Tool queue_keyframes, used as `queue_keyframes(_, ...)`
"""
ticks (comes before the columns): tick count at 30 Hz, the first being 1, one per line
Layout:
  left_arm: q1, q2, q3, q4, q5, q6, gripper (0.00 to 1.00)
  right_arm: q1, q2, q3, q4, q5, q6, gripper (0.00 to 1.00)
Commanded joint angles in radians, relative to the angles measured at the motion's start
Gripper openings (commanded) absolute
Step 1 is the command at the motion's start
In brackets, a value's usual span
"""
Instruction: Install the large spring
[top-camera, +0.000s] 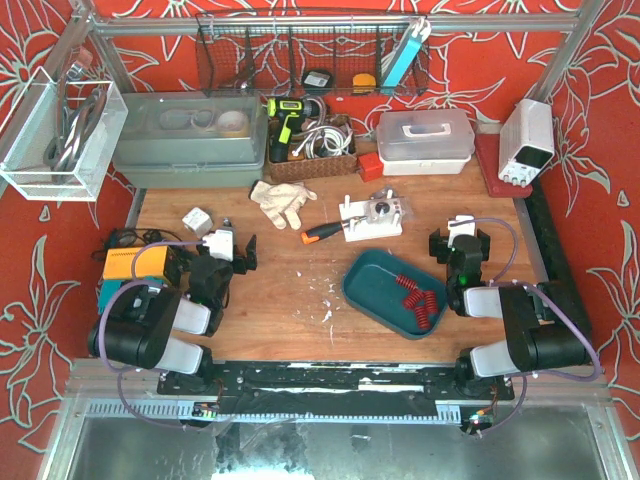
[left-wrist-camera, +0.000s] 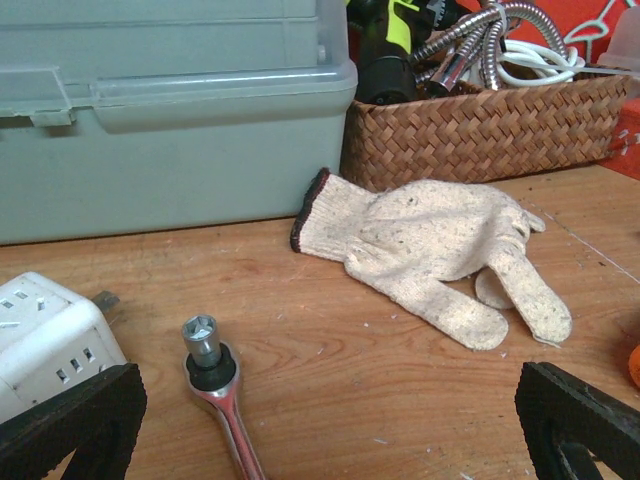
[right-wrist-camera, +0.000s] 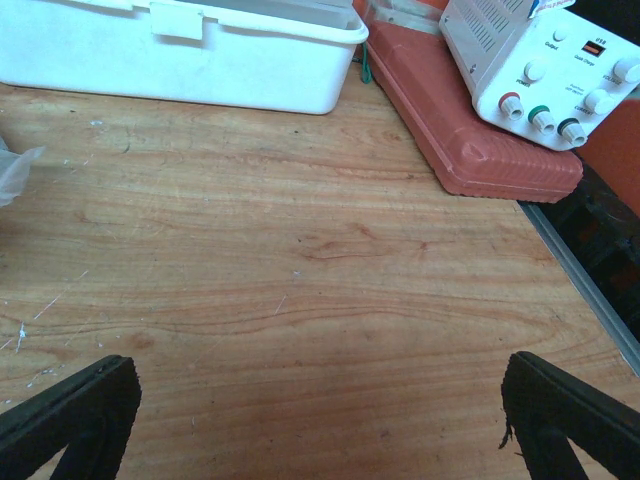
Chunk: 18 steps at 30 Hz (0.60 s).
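Red coil springs lie in a teal tray right of the table's middle; I cannot tell which is the large one. A white fixture block with a metal part on top stands behind the tray. My left gripper is raised at the left, open and empty, with a ratchet wrench on the wood between its fingers. My right gripper is raised at the right, open and empty over bare wood, its fingers wide apart.
A knit glove lies ahead of the left gripper, with a grey toolbox and wicker basket behind. A white adapter sits at the left. An orange-handled tool lies mid-table. A white box, red case and power supply stand at the back right.
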Motion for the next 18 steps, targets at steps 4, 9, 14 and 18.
queue_keyframes(4,0.008,-0.012,0.004,0.023,0.003,0.009,1.0,-0.002,-0.003,0.012,0.005,0.015,0.001,0.99)
queue_keyframes(9,0.008,-0.118,0.025,-0.09,0.031,0.018,1.0,0.007,-0.091,0.026,-0.071,0.087,0.017,0.99)
queue_keyframes(14,0.009,-0.309,0.191,-0.506,0.075,-0.043,1.0,0.005,-0.284,0.184,-0.493,0.077,0.099,0.99)
queue_keyframes(18,0.01,-0.413,0.329,-0.752,0.078,-0.204,1.0,0.006,-0.364,0.351,-0.829,0.094,0.348,0.99)
